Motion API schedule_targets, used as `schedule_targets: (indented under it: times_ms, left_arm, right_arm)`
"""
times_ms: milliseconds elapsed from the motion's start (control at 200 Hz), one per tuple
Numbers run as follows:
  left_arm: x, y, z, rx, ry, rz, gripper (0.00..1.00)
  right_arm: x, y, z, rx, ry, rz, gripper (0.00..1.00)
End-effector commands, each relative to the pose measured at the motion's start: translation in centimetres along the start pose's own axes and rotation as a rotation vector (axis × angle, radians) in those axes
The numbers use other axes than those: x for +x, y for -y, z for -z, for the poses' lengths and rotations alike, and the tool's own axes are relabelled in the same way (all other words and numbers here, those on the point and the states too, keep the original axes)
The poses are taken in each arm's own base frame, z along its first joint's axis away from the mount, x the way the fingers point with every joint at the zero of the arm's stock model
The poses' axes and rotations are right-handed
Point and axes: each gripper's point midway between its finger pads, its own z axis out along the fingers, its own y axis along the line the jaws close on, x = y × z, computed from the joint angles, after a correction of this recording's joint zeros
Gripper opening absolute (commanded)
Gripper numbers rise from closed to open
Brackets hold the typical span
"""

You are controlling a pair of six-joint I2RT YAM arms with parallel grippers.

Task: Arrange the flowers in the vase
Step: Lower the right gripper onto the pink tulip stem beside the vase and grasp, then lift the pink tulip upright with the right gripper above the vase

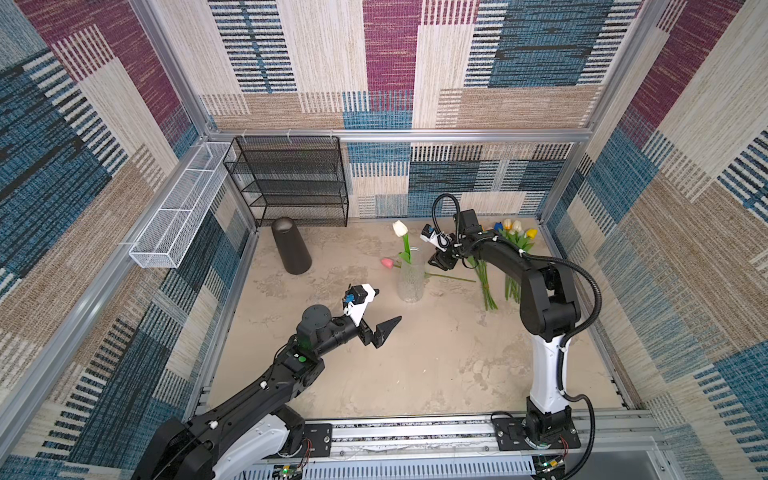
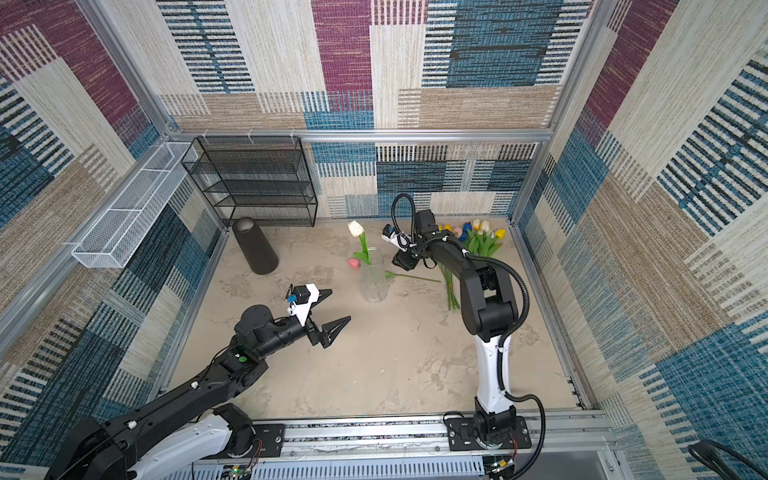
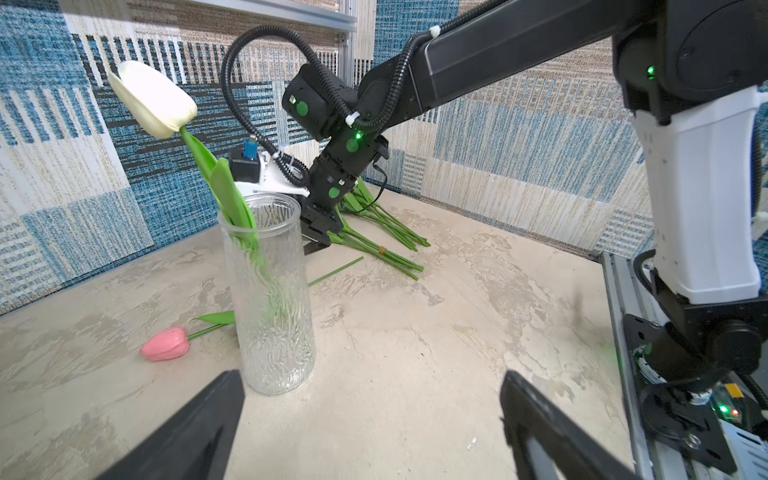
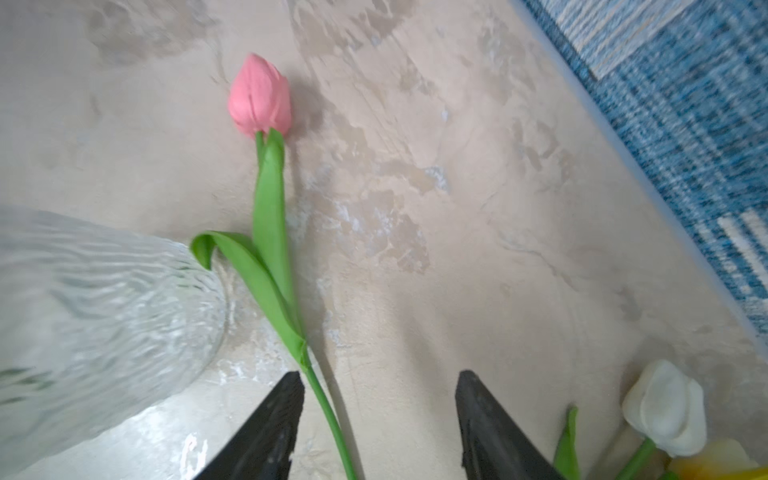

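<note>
right jaws gape over pink tulip (image 4: pixel 269 208), beside vase (image 4: pixel 95 316).

Count, placed from the glass vase (image 1: pixel 411 278): 1 vase. Standing in it: 1 white tulip (image 1: pixel 400 228). Lying on the table just behind it: 1 pink tulip (image 1: pixel 387 262). To its right: 2 bunches of tulips (image 2: pixel 484 239), at least six heads showing; total unclear because an arm covers part. To its left: 1 dark cone (image 1: pixel 291 245), 1 black mesh rack (image 1: pixel 291 183), 1 white mesh basket (image 1: pixel 178 208). Robot arms: 2, left arm (image 1: pixel 266 382) and right arm (image 1: pixel 544 291).
</note>
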Motion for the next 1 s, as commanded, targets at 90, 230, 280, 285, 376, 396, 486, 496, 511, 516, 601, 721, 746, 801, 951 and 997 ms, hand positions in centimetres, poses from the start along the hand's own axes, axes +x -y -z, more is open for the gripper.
schedule_targets:
  times_ms: [90,230,280,285,376,396,486,496,511,516,601,721,746,801,951,997]
  left_arm:
    - [-0.7,0.1,0.1,0.003,0.033,-0.019,0.99]
    - [-0.7,0.0,-0.2,0.006,0.027,-0.020,0.99]
    - [-0.6,0.0,-0.3,0.007,0.024,-0.021,0.99]
    - [-0.7,0.0,-0.4,0.008,0.024,-0.021,0.99]
    - [-0.8,0.0,-0.6,0.016,0.021,-0.019,0.99]
    - [-0.9,0.0,-0.6,0.018,0.022,-0.019,0.99]
    - [-1.0,-0.1,-0.6,0.012,0.026,-0.024,0.99]
    - [-1.0,-0.1,-0.6,0.010,0.026,-0.025,0.99]
    - [-1.0,-0.1,-0.6,0.008,0.026,-0.025,0.99]
    - [-1.0,-0.1,-0.6,0.008,0.026,-0.025,0.99]
    - [-1.1,-0.2,-0.7,0.005,0.020,-0.029,0.99]
    - [-1.2,-0.3,-0.8,0.003,0.021,-0.031,0.99]
    - [-1.3,-0.3,-0.8,0.003,0.022,-0.031,0.99]
    - [-1.3,-0.3,-0.9,0.001,0.022,-0.032,0.99]
    - [-1.3,-0.4,-0.8,-0.005,0.020,-0.034,0.99]
    - [-1.2,-0.4,-0.7,-0.008,0.016,-0.033,0.99]
  right_arm:
    - [3.4,-1.1,-1.8,-0.047,-0.101,-0.019,0.61]
    - [5.0,-1.1,-3.0,-0.031,-0.121,-0.009,0.58]
    - [5.2,-1.0,-3.5,-0.033,-0.128,-0.014,0.57]
    - [5.2,-1.0,-3.5,-0.033,-0.129,-0.015,0.57]
    - [5.3,-0.9,-4.1,-0.037,-0.131,-0.014,0.54]
    - [5.4,-0.8,-4.2,-0.038,-0.134,-0.015,0.52]
    - [5.5,-0.7,-4.6,-0.040,-0.133,-0.007,0.43]
    - [5.6,-0.8,-4.7,-0.043,-0.134,-0.004,0.41]
    - [5.6,-0.7,-4.8,-0.043,-0.134,-0.004,0.40]
    - [5.6,-0.7,-4.8,-0.043,-0.134,-0.004,0.40]
    - [5.7,-0.8,-5.2,-0.054,-0.133,0.003,0.33]
    - [6.1,-0.9,-5.9,-0.064,-0.138,0.001,0.20]
    - [6.2,-0.9,-6.0,-0.067,-0.142,-0.003,0.17]
    - [6.1,-0.8,-6.0,-0.068,-0.140,-0.013,0.11]
    - [3.5,-0.8,-4.3,-0.096,-0.039,-0.037,0.03]
    - [1.9,-0.6,-2.9,-0.102,0.023,-0.047,0.00]
